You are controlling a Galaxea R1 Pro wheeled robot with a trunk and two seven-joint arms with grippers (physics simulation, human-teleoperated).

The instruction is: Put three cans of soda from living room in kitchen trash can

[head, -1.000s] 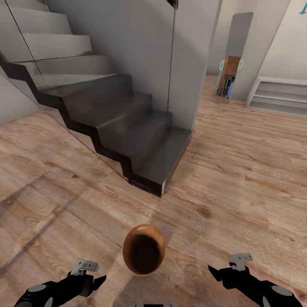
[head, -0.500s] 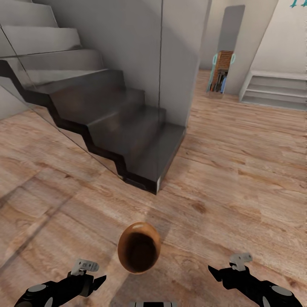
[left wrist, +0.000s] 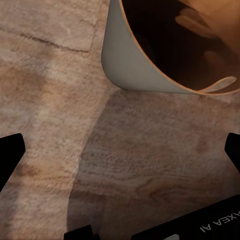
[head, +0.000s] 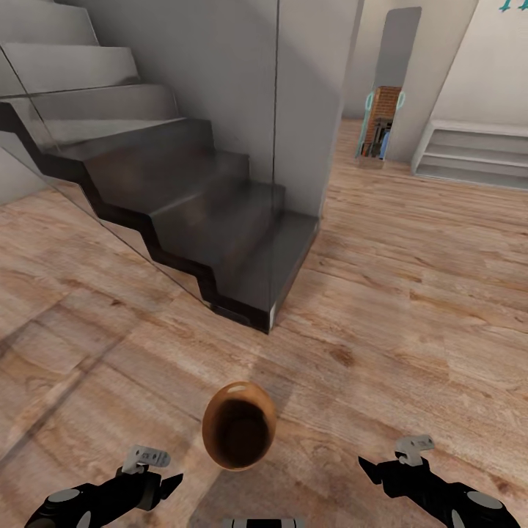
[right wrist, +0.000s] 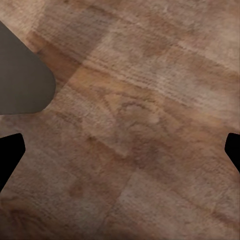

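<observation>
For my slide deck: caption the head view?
Copper bin on plank floor between both open pincers, dark staircase ahead.

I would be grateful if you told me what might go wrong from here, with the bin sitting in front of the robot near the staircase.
1. The trash can sits on the floor in front of the robot between both open tools, left tool and right tool, and neither grips it; a bump might tip it over.
2. The dark staircase and its glass panel stand just ahead; driving straight on risks a collision.
3. No soda cans are visible yet.
</observation>
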